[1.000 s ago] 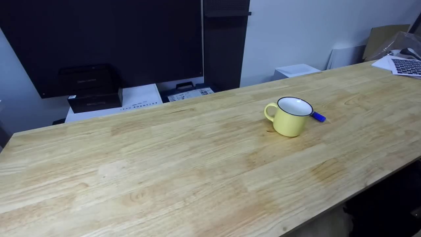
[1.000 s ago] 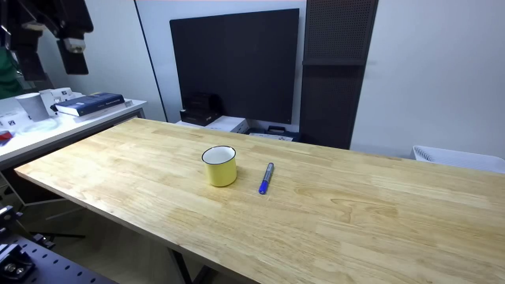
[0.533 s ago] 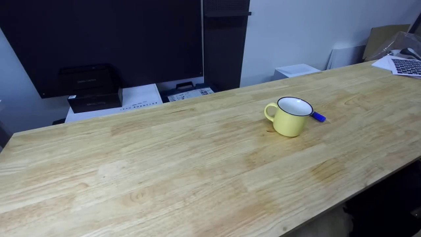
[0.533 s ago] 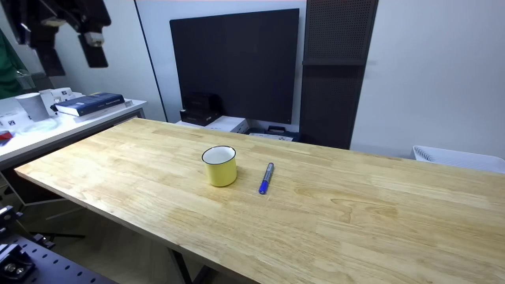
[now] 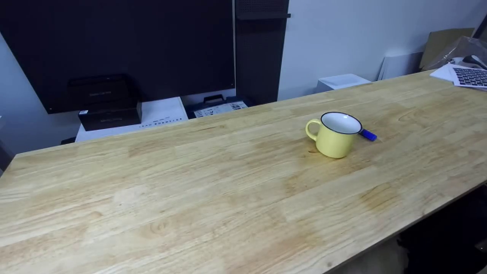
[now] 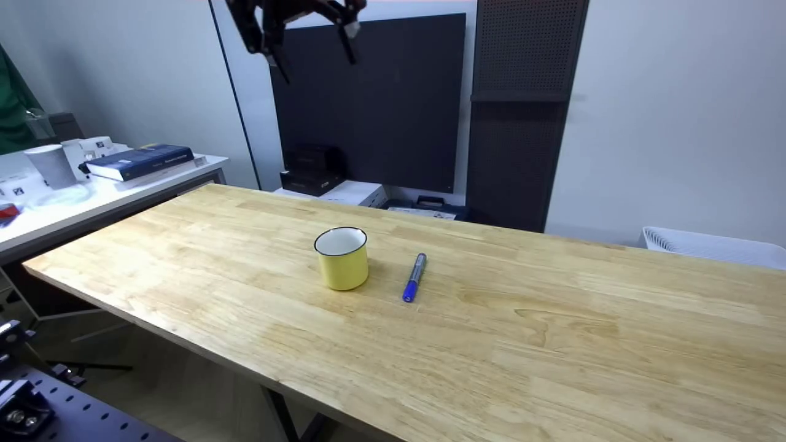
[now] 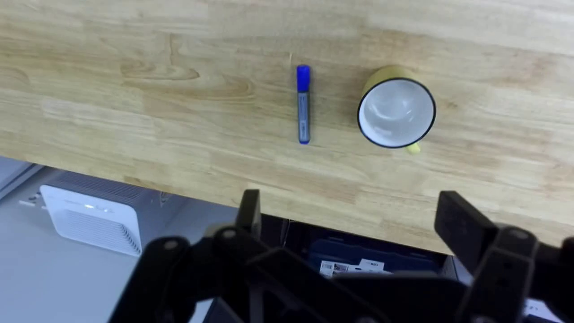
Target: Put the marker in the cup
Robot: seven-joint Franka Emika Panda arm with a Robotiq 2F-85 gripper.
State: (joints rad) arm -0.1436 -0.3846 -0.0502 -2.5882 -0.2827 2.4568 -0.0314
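Observation:
The marker, slim with a blue cap and a grey barrel, lies on the table beside the cup in an exterior view (image 6: 414, 277) and in the wrist view (image 7: 303, 105). In an exterior view only its blue cap (image 5: 368, 135) shows; the cup hides the rest. The pale yellow cup stands upright, with a white inside and dark rim, in both exterior views (image 5: 334, 142) (image 6: 344, 270) and in the wrist view (image 7: 397, 113). I see no marker inside it. My gripper (image 6: 319, 71) is open and empty, high above the table. Its spread fingers also show in the wrist view (image 7: 350, 197).
The wooden table (image 5: 182, 198) has its far edge under my fingers in the wrist view. Beyond that edge are a white appliance (image 7: 94, 220) and a dark case (image 7: 323, 251). A keyboard (image 5: 470, 77) lies at the table's far end. A side table holds a book (image 6: 140, 161).
In an exterior view my gripper has moved from the upper left toward the right, and looks smaller and farther off. It stays open. The cup and marker have not moved.

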